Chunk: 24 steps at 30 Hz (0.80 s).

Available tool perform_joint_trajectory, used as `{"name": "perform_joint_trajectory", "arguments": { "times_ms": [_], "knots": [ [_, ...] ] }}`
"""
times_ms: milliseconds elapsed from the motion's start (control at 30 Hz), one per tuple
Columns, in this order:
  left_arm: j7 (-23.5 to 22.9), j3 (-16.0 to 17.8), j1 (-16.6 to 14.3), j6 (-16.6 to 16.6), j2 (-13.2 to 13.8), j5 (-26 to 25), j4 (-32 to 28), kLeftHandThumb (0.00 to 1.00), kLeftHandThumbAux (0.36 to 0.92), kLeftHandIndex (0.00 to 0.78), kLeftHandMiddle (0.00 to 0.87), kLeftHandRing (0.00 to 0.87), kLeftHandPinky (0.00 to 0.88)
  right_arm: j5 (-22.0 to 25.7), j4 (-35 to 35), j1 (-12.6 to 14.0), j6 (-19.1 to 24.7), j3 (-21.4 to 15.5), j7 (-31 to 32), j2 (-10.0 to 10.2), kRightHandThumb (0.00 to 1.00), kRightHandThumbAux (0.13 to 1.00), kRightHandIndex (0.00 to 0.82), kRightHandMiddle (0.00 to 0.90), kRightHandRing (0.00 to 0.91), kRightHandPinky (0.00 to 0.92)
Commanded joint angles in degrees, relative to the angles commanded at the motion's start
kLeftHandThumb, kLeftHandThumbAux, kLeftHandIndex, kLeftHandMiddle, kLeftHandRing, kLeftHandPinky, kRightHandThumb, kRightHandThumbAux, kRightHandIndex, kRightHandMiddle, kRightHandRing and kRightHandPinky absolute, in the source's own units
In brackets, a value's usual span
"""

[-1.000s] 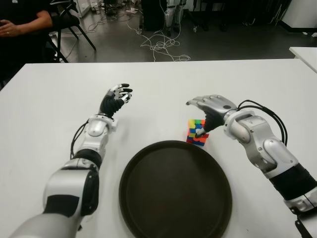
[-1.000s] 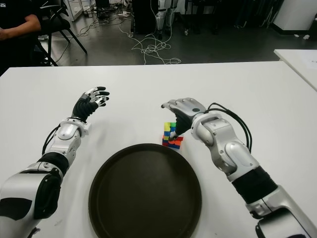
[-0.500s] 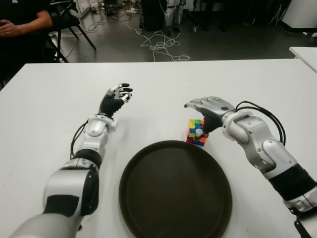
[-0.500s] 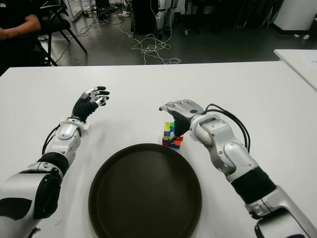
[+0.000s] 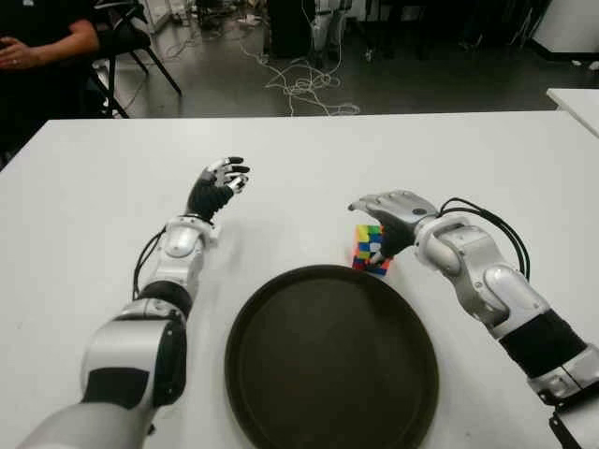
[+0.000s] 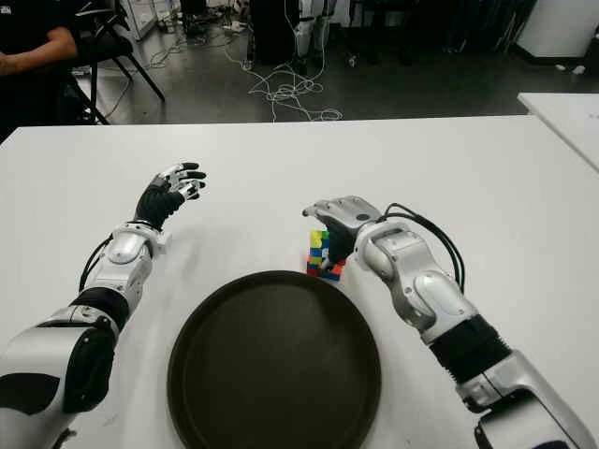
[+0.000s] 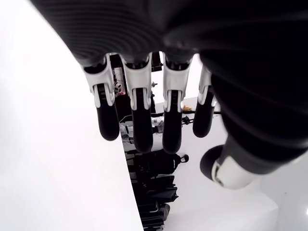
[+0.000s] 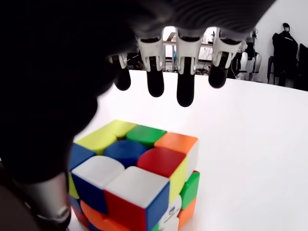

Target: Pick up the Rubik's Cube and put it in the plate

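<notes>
I see the Rubik's Cube (image 5: 370, 249), glossy rounded tiles, sitting on the smooth white table (image 5: 84, 215), just off the rim of the round dark matte plate (image 5: 281, 374) at about 1 o'clock. My right hand (image 5: 391, 217) arches over the cube, fingers (image 8: 186, 79) spread wide, thumb beside it, grasp not closed. Left hand (image 5: 217, 185) shows at the plate's 11 o'clock, fingers loosely extended, holding nothing.

A robotics lab: white tables (image 5: 393, 150), tangled floor cables (image 5: 304, 89) (black equipment behind) and a seated person (image 5: 42, 47).
</notes>
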Motion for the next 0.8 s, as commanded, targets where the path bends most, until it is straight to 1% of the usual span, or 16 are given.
{"name": "perform_joint_trajectory", "arguments": {
  "times_ms": [167, 333, 633, 800],
  "knots": [
    [0.53, -0.34, 0.06, -0.15, 0.12, 0.52, 0.02, 0.063, 0.662, 0.238, 0.297, 0.257, 0.233, -0.03, 0.13, -0.09, 0.41, -0.12, 0.24, 0.29, 0.0, 0.738, 0.107, 0.128, 0.12, 0.092],
    [0.54, -0.48, 0.13, -0.39, 0.18, 0.65, 0.06, 0.047, 0.686, 0.24, 0.29, 0.25, 0.234, -0.03, 0.81, -0.41, 0.66, -0.03, 0.28, 0.53, 0.0, 0.737, 0.103, 0.126, 0.117, 0.093],
    [0.01, -0.3, 0.28, -1.27, 0.16, 0.38, 0.07, 0.059, 0.66, 0.228, 0.282, 0.253, 0.243, 0.38, 3.13, -1.51, -0.46, 0.35, 0.0, 0.56, 0.0, 0.727, 0.106, 0.131, 0.121, 0.103],
    [-0.25, -0.17, 0.26, -1.29, 0.14, 0.22, 0.1, 0.062, 0.663, 0.234, 0.283, 0.251, 0.246, 0.54, 5.06, -2.16, -1.07, 0.58, -0.38, 0.99, 0.0, 0.733, 0.109, 0.131, 0.127, 0.111]
  ]
}}
